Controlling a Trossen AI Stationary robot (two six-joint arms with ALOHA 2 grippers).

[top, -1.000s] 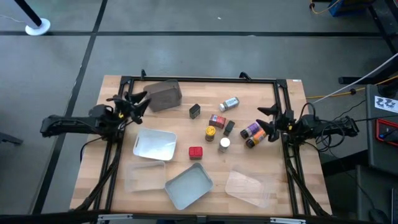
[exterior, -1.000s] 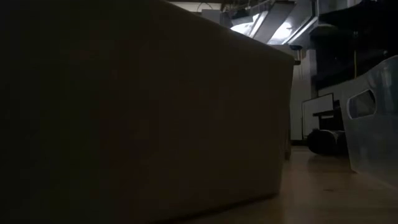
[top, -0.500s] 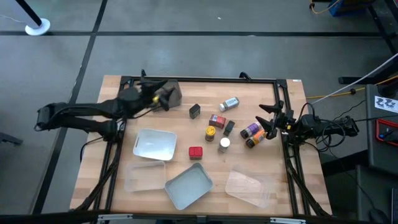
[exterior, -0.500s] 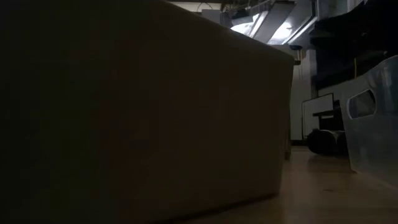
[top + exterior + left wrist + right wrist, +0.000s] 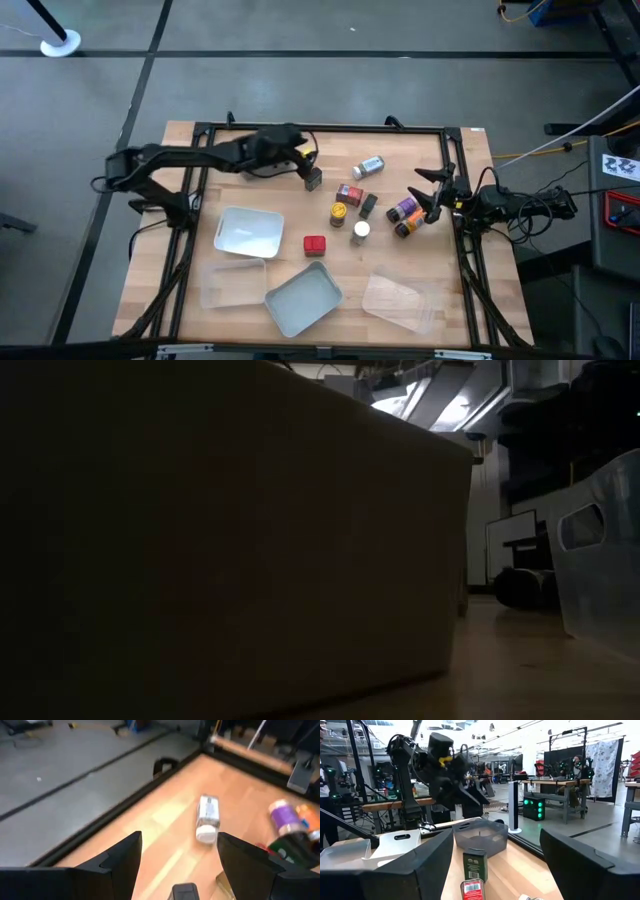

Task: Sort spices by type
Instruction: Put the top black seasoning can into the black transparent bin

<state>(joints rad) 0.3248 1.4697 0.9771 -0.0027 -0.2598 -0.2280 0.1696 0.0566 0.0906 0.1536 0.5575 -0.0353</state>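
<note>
Nine or so spice containers sit mid-table toward the right side: black box [image 5: 313, 178], silver jar [image 5: 368, 166] lying on its side, red box [image 5: 315, 244], white-lid jar [image 5: 361, 231], yellow-lid jar [image 5: 339, 213], purple jar [image 5: 404, 210]. Left gripper [image 5: 303, 160] reaches across just above the black box, fingers spread wide, nothing held. Right gripper [image 5: 430, 200] waits at the right edge beside the purple jar, fingers wide apart. White tray [image 5: 247, 231], grey tray [image 5: 303, 299] nearer the front. Brown tub [image 5: 220, 540] blocks the low view.
</note>
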